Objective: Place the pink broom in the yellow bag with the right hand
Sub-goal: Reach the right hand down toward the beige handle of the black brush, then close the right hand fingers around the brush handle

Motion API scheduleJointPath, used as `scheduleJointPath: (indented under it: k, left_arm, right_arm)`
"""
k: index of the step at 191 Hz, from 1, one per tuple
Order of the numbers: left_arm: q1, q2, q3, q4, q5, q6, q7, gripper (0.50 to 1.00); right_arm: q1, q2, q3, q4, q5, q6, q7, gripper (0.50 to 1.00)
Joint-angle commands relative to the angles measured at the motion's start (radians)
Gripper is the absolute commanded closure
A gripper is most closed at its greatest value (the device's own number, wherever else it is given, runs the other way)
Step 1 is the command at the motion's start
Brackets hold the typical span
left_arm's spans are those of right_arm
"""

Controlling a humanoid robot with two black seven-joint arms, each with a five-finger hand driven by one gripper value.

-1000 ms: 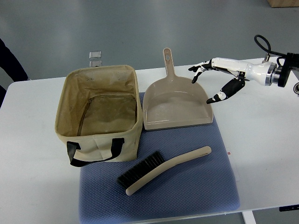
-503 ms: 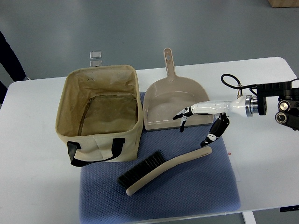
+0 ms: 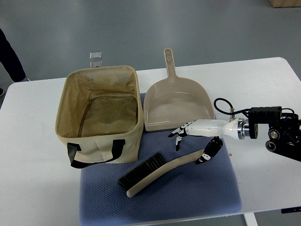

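Observation:
The pale pink broom (image 3: 162, 170) lies diagonally on the blue mat (image 3: 188, 197), black bristles toward the lower left, handle end up to the right. My right hand (image 3: 192, 143) reaches in from the right edge and hovers open just over the handle end, fingers (image 3: 180, 133) spread above it and thumb (image 3: 207, 153) touching or nearly touching its tip. The yellow fabric bag (image 3: 99, 115) stands open on the left with black handles on its near side. The left arm is out of view.
A pink dustpan (image 3: 176, 104) lies on the back part of the mat, handle pointing away, right beside the bag. A small clear item (image 3: 96, 55) sits at the table's far edge. A person's dark sleeve (image 3: 10, 56) shows at the left edge.
My right hand has come down and leftward from beside the dustpan to the broom's handle end. The broom, bag and dustpan have not moved.

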Motion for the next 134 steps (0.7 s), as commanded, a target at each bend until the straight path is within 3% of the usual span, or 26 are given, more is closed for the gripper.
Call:
scheduleJointPath:
  k: [1,66,91,134]
  left_arm:
    - [0.0,0.0,0.0,0.0,0.0,0.0,0.0,0.5]
    - [0.0,0.0,0.0,0.0,0.0,0.0,0.0,0.5]
    - [0.0,0.0,0.0,0.0,0.0,0.0,0.0,0.5]
    - [0.0,0.0,0.0,0.0,0.0,0.0,0.0,0.5]
  right_arm:
    - [-0.01,0.016,0.0,0.002,-0.017,-0.004,-0.004,0.572]
    - [-0.041,0.045,0.0,-0.009,-0.048,-0.035,-0.042,0.599]
    - [-0.041,0.045,0.0,-0.01,-0.061,-0.047,-0.041,0.67]
    - [-0.041,0.045,0.0,-0.01,-0.063,-0.046,-0.039,0.711]
